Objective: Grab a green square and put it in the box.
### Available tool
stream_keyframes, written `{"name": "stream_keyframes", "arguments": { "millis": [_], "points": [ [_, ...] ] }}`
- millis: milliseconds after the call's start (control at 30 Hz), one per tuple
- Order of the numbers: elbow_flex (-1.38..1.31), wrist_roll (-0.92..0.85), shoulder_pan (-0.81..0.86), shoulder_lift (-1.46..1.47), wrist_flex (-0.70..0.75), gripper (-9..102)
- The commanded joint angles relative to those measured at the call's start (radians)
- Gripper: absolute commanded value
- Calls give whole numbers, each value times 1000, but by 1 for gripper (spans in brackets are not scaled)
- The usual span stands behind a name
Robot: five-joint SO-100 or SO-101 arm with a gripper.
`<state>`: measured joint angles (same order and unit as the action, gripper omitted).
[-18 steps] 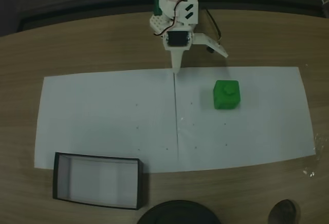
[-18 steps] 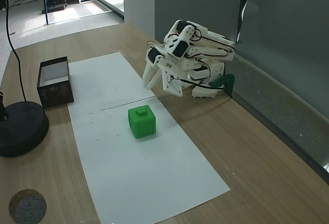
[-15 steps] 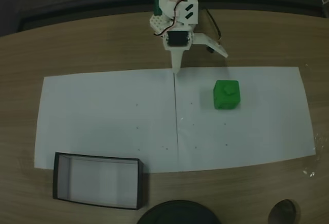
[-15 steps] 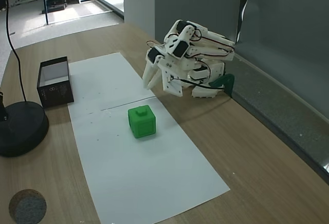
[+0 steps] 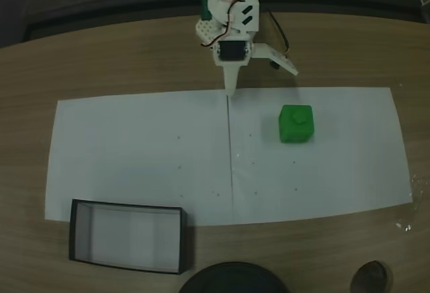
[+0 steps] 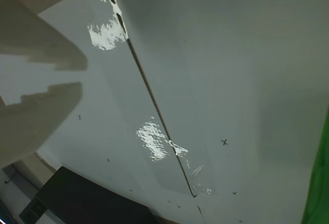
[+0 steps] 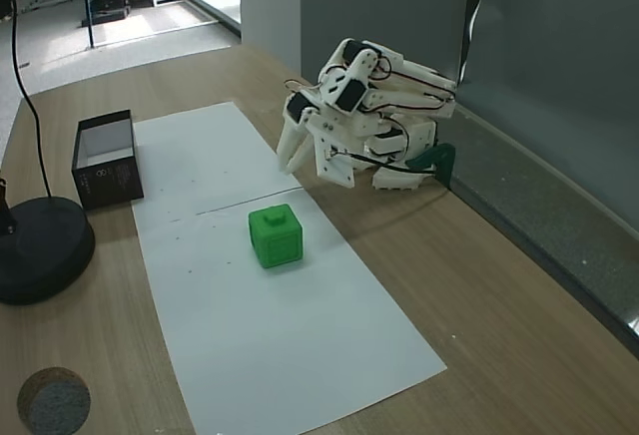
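Observation:
The green square (image 5: 295,123) sits on the white paper, right of the paper's centre line in a fixed view, knob up (image 7: 276,236). It shows as a green sliver (image 6: 320,183) at the wrist view's right edge. The box (image 5: 127,206) lies at the paper's lower left corner, its black wall (image 7: 106,182) facing the other fixed view; its dark edge (image 6: 87,198) appears low in the wrist view. My gripper (image 5: 230,91) points down at the paper's far edge, shut and holding nothing (image 7: 290,164) (image 6: 82,76), well apart from the cube.
A black round base (image 7: 40,250) stands beside the box, near the table's front edge (image 5: 232,281). A small dark disc (image 7: 52,400) lies on the wood. The white paper (image 5: 134,152) covers the table's middle. A grey wall (image 7: 539,86) rises behind the folded arm.

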<state>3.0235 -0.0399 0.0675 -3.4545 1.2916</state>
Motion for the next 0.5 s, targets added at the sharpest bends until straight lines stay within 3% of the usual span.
{"name": "stream_keyframes", "arguments": {
  "millis": [0,333,467],
  "points": [
    [-23,6,0,-21,2,0],
    [-21,3,0,-21,-5,0],
    [11,-2,2,-21,-133,0]
  ]
}}
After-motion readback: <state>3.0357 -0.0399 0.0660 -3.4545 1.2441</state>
